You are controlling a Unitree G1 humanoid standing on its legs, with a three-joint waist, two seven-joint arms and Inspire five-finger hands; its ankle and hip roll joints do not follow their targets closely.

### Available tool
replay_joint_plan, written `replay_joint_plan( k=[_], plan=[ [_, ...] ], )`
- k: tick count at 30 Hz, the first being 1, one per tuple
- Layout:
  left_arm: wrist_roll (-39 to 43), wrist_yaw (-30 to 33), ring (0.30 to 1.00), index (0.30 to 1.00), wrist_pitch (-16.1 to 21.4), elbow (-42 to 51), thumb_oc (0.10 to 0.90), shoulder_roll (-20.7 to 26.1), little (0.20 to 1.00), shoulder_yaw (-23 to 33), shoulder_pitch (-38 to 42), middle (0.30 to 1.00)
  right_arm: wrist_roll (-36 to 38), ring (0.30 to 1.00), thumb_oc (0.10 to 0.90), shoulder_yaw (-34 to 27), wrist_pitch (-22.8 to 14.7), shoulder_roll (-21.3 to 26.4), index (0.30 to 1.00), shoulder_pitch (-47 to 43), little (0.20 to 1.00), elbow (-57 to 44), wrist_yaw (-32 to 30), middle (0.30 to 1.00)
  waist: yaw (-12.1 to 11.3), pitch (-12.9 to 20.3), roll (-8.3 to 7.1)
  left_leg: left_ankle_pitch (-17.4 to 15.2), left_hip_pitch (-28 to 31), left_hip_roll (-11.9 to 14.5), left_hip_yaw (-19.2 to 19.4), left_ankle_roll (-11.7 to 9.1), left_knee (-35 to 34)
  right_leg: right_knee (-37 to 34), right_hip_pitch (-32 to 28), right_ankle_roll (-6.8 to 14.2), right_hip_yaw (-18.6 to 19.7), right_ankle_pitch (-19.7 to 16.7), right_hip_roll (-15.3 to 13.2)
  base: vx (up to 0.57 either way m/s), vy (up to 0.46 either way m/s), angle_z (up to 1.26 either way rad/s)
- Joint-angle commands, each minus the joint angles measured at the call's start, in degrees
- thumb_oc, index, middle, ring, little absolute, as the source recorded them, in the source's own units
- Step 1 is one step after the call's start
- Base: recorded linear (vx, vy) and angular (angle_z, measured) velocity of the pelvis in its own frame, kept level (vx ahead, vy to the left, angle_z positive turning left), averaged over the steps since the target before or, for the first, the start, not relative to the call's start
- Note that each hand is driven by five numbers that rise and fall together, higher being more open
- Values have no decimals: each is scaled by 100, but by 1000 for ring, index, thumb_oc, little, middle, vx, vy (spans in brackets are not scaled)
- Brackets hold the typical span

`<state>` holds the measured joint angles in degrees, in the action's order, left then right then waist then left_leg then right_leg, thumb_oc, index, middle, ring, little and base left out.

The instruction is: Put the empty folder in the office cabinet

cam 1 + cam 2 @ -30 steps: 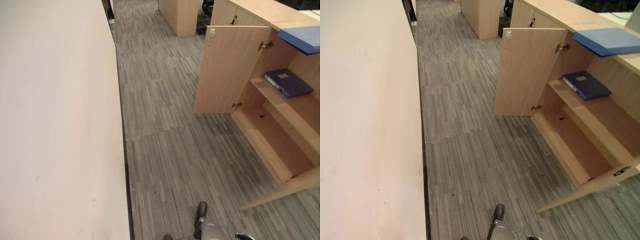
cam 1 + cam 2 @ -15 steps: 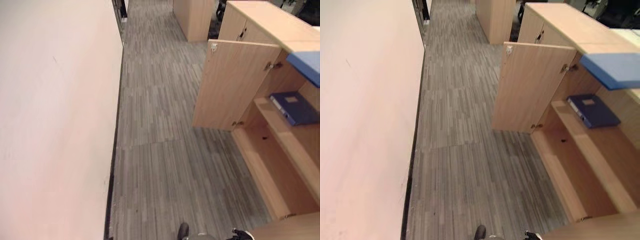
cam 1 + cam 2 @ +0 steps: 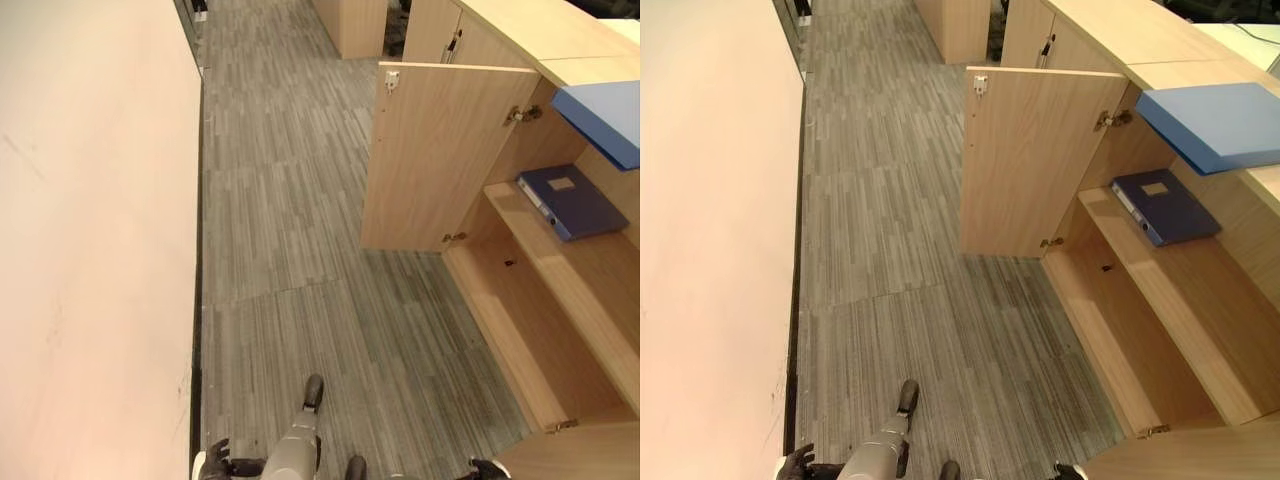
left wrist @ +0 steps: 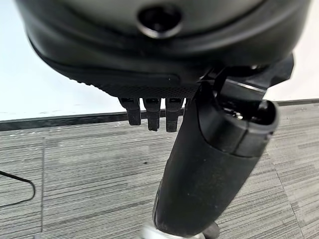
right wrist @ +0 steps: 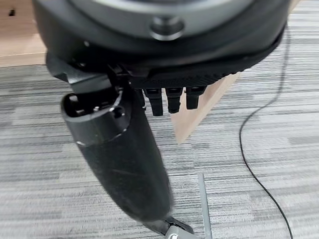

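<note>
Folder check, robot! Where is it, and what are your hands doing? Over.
Left hand and right hand open, holding nothing. Dark blue folder flat on the cabinet shelf; light blue folder on top. Cabinet door open, floor to it free.

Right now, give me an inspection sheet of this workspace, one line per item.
Surface: grey striped carpet floor, a black cable lying on it near the cabinet.
Job's things: office cabinet stands with its door swung open; a dark blue folder lies flat on the upper shelf; a light blue folder rests on the cabinet top, overhanging the edge.
Clutter: nothing seen.
Hands: left hand open, holding nothing; right hand open, holding nothing.
Cables: nothing seen in the cabinet or across its opening.
Surroundings: pale wall along the robot's left; more wooden cabinets further down the aisle.
</note>
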<state>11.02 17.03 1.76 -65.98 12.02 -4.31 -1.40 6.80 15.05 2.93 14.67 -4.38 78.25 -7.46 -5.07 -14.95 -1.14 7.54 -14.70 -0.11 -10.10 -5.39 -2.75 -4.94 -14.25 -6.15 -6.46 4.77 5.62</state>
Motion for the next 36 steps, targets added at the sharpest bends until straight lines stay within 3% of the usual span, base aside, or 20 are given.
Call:
replay_joint_plan(
  k=[1,3,10,11,12,13,15,16,17,19,20,21,25,29,32,33,34,36],
  plan=[
    [102,166,900,900,165,29,800,134,900,7,10,900,-219,900,800,86,-4,98,900,262,900,-25,-37,900,-139,252,-122,291,57,-96,40,248,-62,536,236,623,210,390,-284,328,171,-68],
    [560,198,900,900,211,-286,800,26,900,211,16,900,-163,900,800,-13,23,33,900,340,900,72,-19,900,-119,430,-143,402,220,-165,-42,285,-61,515,118,680,407,478,-359,386,239,-65],
    [859,209,900,900,142,-791,800,5,900,578,-37,900,-132,900,800,-180,61,-125,900,490,900,141,73,900,-101,830,-236,-104,536,-435,396,689,85,1078,281,1053,581,500,-910,285,261,-44],
    [799,231,900,900,118,-806,800,29,900,621,-13,900,-157,900,800,-200,49,-109,900,423,900,80,57,900,-77,853,-185,-323,739,-545,505,841,104,1873,673,1198,571,282,-1135,252,382,-78],
    [752,248,900,900,110,-817,800,11,900,605,4,900,-140,900,800,-250,51,-51,900,334,900,48,25,900,-59,766,-106,-482,977,-658,628,973,101,2825,1137,1257,462,-346,-1406,306,501,-91],
    [719,242,900,900,92,-820,800,-1,900,587,1,900,-165,900,800,-253,51,-9,900,282,900,23,-12,900,-34,700,-31,-565,1123,-708,706,1047,81,3250,1282,1183,263,-668,-1588,200,406,-63],
    [663,236,900,900,69,-843,800,-7,900,543,-22,900,-219,900,800,-242,40,2,900,244,900,-21,-54,900,2,632,103,-709,1421,-739,826,1095,28,3843,1453,1020,-269,-660,-1890,204,286,-29],
    [608,238,900,900,56,-861,800,-14,900,521,-40,900,-252,900,800,-215,29,-8,900,250,900,-45,-66,900,1,633,105,-860,1620,-773,904,1096,-26,3945,1464,1037,-541,-545,-2096,216,221,-6],
    [561,249,900,900,55,-875,800,-26,900,504,-42,900,-270,900,800,-210,22,1,900,239,900,-80,-80,900,27,596,160,-900,1708,-734,1006,1111,-20,3881,1504,981,-893,-547,-2223,246,136,-15],
    [542,258,900,900,59,-876,800,-33,900,493,-34,900,-274,900,800,-200,24,16,900,217,900,-95,-90,900,29,564,156,-1026,1854,-719,1052,1084,-65,3816,1587,1042,-993,-395,-2264,154,26,-37],
    [547,271,900,900,71,-851,800,-45,900,471,-14,900,-264,900,800,-206,14,59,900,135,900,-128,-117,900,55,449,275,-1110,1913,-594,1129,1051,-41,3487,1920,1049,-1261,-237,-2203,120,-19,-31],
    [523,292,900,900,83,-835,800,-49,900,458,-15,900,-243,900,800,-213,9,68,900,97,900,-133,-137,900,80,372,301,-1156,1953,-556,1189,1033,-6,3242,2031,1089,-1365,-242,-2187,146,-31,-30],
    [461,403,900,900,102,-761,800,-7,900,435,50,900,-146,900,800,-169,-5,42,900,7,900,-315,-231,900,169,159,204,-1457,2240,-446,1445,908,82,1588,2333,1385,-1682,-791,-1951,181,-132,-36],
    [323,574,900,900,79,-665,800,62,900,482,110,900,-110,900,800,-156,39,-68,900,84,900,-424,-285,900,256,30,64,-1809,2560,-315,1417,733,234,260,2545,1681,-1493,-1420,-1806,292,-208,-40],
    [302,644,900,900,81,-808,800,21,900,560,112,900,-99,900,800,-149,24,-106,900,149,900,-344,-275,900,271,136,-38,-2001,2757,-340,1377,670,172,18,2410,1714,-1620,-1672,-1857,367,-223,6],
    [303,645,900,900,83,-808,800,15,900,559,101,900,-99,900,800,-143,21,-102,900,158,900,-343,-275,900,273,140,-8,-2028,2779,-312,1376,668,172,18,2387,1727,-1626,-1662,-1830,403,-259,34],
    [360,664,900,900,90,-900,800,-16,900,611,84,900,-25,900,800,-213,13,-105,900,173,900,-263,-300,900,314,220,-51,-2072,2882,-211,1418,608,142,89,2373,1684,-1753,-1719,-1837,329,-202,20],
    [404,647,900,900,124,-934,800,-71,900,592,58,900,31,900,800,-226,-8,-73,900,223,900,-199,-324,900,364,283,51,-2150,2924,43,1402,513,177,272,2333,1631,-1777,-1570,-1702,514,-364,1]
  ],
)
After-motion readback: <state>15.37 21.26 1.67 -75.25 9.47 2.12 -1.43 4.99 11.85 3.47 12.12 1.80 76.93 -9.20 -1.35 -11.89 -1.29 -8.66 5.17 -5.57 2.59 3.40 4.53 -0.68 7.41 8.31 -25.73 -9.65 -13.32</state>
